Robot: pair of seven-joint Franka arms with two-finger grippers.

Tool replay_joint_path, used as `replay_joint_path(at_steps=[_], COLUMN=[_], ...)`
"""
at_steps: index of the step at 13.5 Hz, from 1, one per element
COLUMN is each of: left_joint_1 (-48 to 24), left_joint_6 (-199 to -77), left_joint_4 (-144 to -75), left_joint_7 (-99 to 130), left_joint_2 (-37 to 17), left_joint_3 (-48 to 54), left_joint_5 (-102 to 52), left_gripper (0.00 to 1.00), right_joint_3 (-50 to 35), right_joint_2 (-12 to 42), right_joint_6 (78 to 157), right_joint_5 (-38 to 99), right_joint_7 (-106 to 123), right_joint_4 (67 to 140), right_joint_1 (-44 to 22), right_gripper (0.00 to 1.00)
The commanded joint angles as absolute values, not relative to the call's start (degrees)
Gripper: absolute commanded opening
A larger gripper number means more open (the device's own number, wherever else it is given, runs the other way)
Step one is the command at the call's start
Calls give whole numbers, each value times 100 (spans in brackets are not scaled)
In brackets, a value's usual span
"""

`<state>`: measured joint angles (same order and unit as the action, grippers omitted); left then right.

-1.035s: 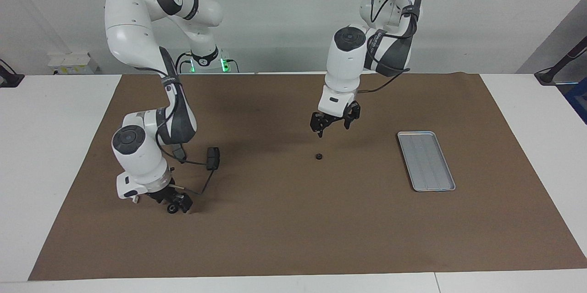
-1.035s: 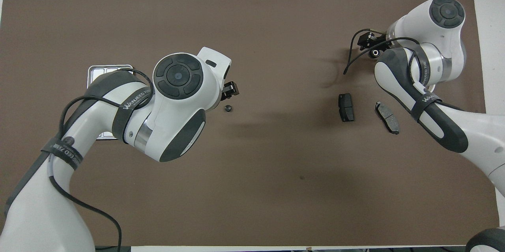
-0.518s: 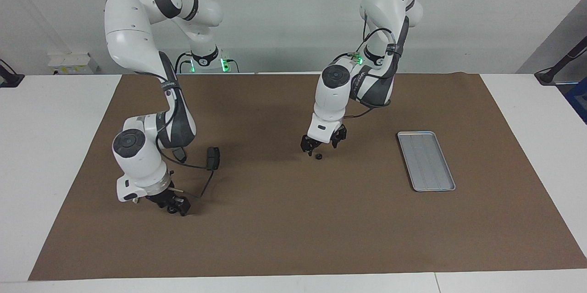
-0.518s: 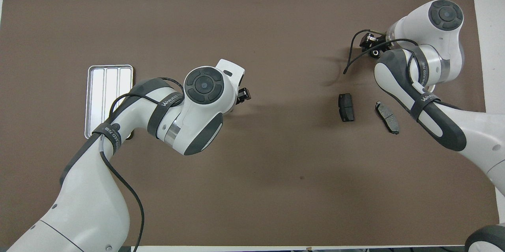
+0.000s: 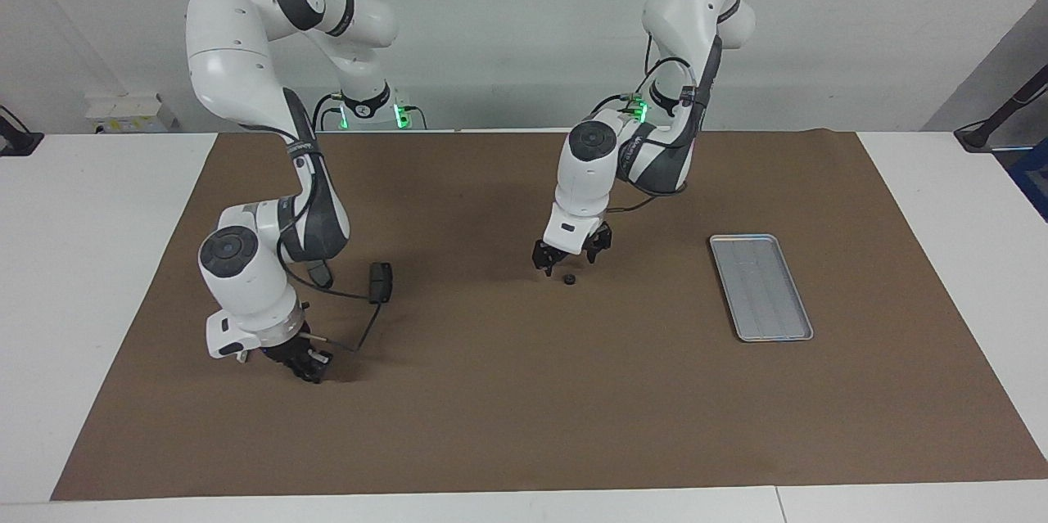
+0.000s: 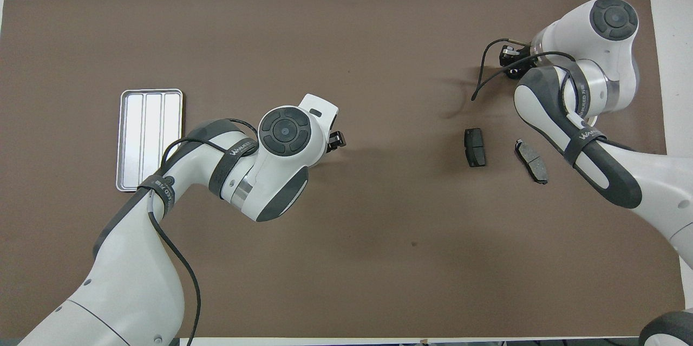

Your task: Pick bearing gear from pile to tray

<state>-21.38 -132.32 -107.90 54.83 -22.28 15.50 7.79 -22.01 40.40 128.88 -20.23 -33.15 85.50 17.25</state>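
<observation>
A small black round bearing gear [image 5: 568,279] lies alone on the brown mat mid-table. My left gripper [image 5: 567,261] hangs open just above it, fingers spread, not touching. In the overhead view the left gripper [image 6: 335,140] shows beside its wrist, which hides the gear. The silver tray [image 5: 761,287] [image 6: 150,140] lies flat toward the left arm's end, with nothing in it. My right gripper [image 5: 307,363] [image 6: 510,64] is down at the mat, farther from the robots than the two brake pads [image 6: 475,147] [image 6: 531,154].
One dark brake pad [image 5: 380,282] lies beside the right forearm, whose black cable loops over the mat near it. The brown mat [image 5: 524,425] covers most of the white table.
The left arm came down and its open gripper sank to just over the lone gear. The right gripper dropped to the mat, and the black ring seen at its tips is now hidden.
</observation>
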Motion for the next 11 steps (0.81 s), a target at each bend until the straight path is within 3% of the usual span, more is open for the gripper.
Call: replay_joint_path(at_steps=[1, 11], left_joint_1=[-2136, -2136], left_joint_6=[-13561, -13790], left_joint_4=[-11004, -11188], left_joint_7=[5599, 5590], left_joint_2=[-2188, -2250], left_joint_3=[1485, 1468], left_joint_5=[940, 1169], left_gripper=[100, 97], right_joint_3=[-2250, -2725], right_joint_2=[4043, 2551], right_joint_6=[12413, 9309], right_joint_5=[-2109, -1688], right_joint_7=[-3191, -2909], right_joint_4=[8465, 7805], right_joint_1=[1758, 1696], right_gripper=[0, 0])
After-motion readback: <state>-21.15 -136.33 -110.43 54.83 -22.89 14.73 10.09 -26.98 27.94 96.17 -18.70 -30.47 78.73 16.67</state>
